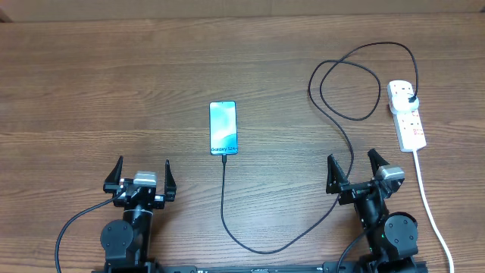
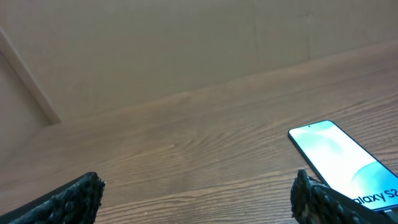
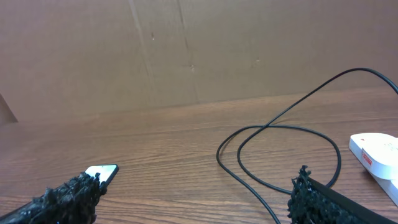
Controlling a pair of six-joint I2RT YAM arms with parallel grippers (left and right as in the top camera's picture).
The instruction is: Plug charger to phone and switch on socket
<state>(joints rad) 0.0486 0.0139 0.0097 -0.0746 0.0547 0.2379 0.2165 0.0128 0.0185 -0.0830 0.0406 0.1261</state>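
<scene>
We're seeing L fingers (image 1: 119, 171) & R fingers (image 1: 332, 170) spread wide, empty; charger (image 1: 223, 189) touching phone (image 1: 223, 128) at bottom edge, plug sitting in socket (image 1: 409, 125).

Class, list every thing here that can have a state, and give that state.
phone: flat, screen up and lit
charger: plug in the power strip, tip at the phone's bottom edge, seemingly inserted
power strip: one outlet occupied; switch position too small to tell
left gripper: open, empty
right gripper: open, empty
</scene>
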